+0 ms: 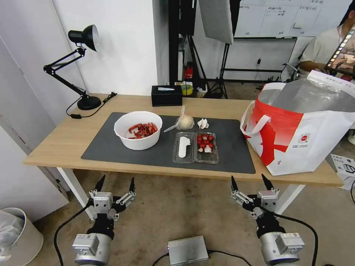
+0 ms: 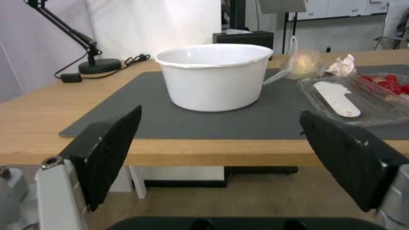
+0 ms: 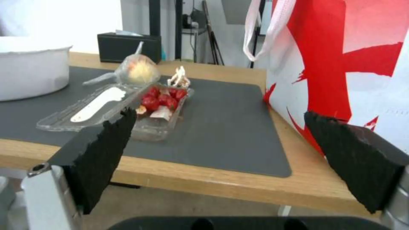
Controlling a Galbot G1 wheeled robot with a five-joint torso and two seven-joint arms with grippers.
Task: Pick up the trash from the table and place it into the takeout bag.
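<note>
Here the trash sits together on the dark grey mat (image 1: 111, 147). A white round bowl (image 1: 138, 130) stands toward the mat's left side, plain-walled and straight-sided, with a loose heap of red scraps on its floor. Just to its right lies a clear plastic clamshell (image 1: 195, 147), opened flat into two shallow halves: the left half carries a white flat utensil, the right half a cluster of round red bits with some paler pieces. Behind the clamshell rests a knotted clear bag (image 1: 183, 121) with a pale lump inside and its twisted neck pointing up, and beside that a small crumpled white tissue (image 1: 203, 123).

The mat covers the middle of the light-wood tabletop (image 1: 63, 144). At the tabletop's right end stands the takeout bag (image 1: 303, 125), red and white with a silver foil lining, white strap handles and a small round logo, its mouth wide open.

Both arms are held just in front of the tabletop's front edge, a little above its height. The left tool (image 1: 115, 186) and the right tool (image 1: 252, 183) each have their black fingers spread apart, holding nothing.
</note>
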